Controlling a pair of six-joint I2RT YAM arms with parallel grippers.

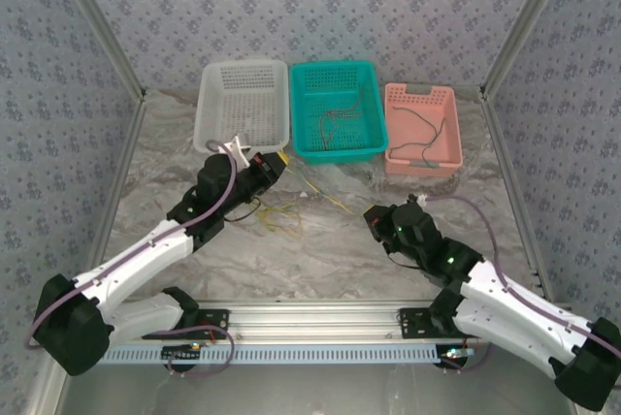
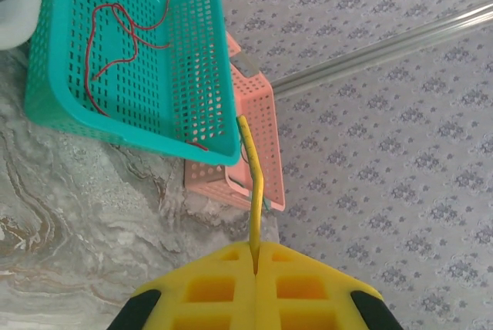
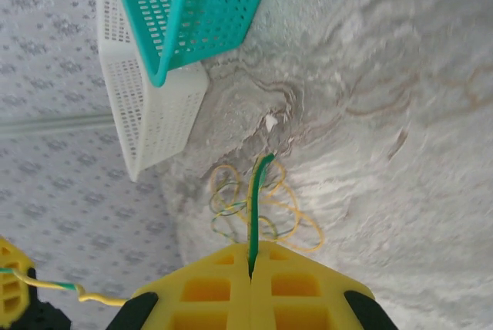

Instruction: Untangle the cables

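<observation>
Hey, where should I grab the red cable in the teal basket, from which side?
Probably its middle loops, coming straight down from above: the red cable lies on the floor of the teal basket, whose walls block sideways approaches.

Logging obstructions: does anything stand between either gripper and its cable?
Nothing visible does. The left gripper is shut on the yellow-green cable, and the right gripper is shut on the same cable.

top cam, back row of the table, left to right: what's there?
white basket → teal basket → pink basket
</observation>
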